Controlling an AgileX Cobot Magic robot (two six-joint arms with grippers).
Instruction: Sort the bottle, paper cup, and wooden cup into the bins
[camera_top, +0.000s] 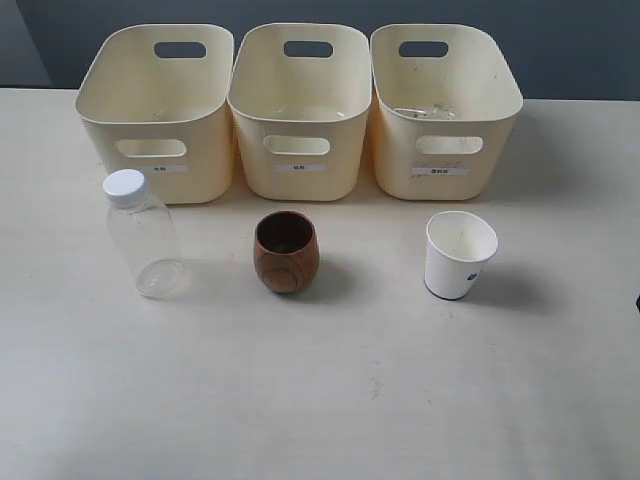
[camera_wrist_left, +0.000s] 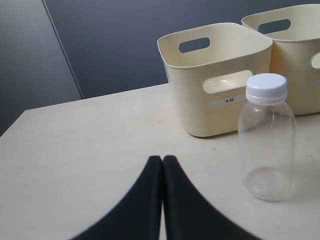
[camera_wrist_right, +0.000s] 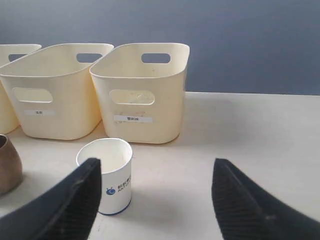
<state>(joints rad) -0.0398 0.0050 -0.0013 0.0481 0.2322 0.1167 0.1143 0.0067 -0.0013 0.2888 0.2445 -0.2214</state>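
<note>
Bottle (camera_top: 144, 236), wooden cup (camera_top: 286, 251), paper cup (camera_top: 458, 254) — upright

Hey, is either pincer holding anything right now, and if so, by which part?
Nothing is held. The left pincer is shut on nothing, short of the bottle; the right pincer is open, near the paper cup.

Lab bench, bare table (camera_top: 320, 400), plain grey backdrop (camera_wrist_right: 250, 45)
</note>
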